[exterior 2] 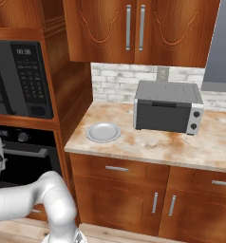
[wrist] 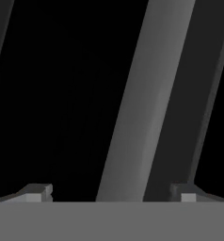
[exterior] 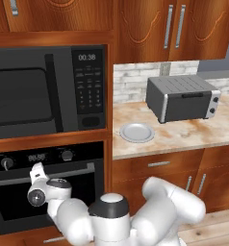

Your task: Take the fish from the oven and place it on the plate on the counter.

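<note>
Oven (exterior: 44,192) door shut; open end effector (wrist: 111,190) straddles its handle (wrist: 142,103)

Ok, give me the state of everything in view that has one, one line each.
oven: door shut, bar handle across the front.
tool: open, straddling the oven's handle, not closed on it.
plate: empty, flat on the counter.
toaster oven: door shut.
microwave: door shut, display lit.

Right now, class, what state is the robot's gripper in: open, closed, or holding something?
Gripper: open, holding nothing; its tips stand on either side of the oven handle, not closed on it.
</note>
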{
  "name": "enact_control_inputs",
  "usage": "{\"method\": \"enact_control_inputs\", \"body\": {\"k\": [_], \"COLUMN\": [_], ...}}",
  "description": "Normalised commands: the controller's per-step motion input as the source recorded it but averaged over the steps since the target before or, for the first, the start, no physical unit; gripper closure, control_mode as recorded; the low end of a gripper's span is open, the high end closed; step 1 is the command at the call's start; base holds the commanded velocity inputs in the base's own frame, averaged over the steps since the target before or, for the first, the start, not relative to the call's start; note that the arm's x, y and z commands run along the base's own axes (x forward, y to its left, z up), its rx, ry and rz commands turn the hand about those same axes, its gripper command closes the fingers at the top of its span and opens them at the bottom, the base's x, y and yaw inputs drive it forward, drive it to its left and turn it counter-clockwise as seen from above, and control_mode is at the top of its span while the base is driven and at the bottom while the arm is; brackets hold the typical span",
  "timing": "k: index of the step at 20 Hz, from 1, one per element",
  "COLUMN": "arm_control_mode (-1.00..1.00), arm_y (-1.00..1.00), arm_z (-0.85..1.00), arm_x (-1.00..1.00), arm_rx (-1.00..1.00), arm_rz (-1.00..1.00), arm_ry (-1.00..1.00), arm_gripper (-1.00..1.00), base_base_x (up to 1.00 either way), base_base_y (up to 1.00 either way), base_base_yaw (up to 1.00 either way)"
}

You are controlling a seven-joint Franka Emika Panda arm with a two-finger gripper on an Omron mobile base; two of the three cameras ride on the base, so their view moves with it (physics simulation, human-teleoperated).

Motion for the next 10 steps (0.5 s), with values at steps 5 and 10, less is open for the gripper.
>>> {"method": "enact_control_inputs", "body": {"k": [5, 10], "arm_control_mode": [-1.0, -1.0], "arm_y": [0.11, 0.11], "arm_z": [-0.39, -0.15], "arm_x": [0.31, 0.31], "arm_rx": [0.0, 0.0], "arm_rz": [0.0, 0.0], "arm_ry": [-0.03, 0.0], "arm_gripper": [-1.0, -1.0], "base_base_x": [0.0, 0.0], "base_base_y": [0.0, 0.0], "base_base_yaw": [0.0, 0.0]}}
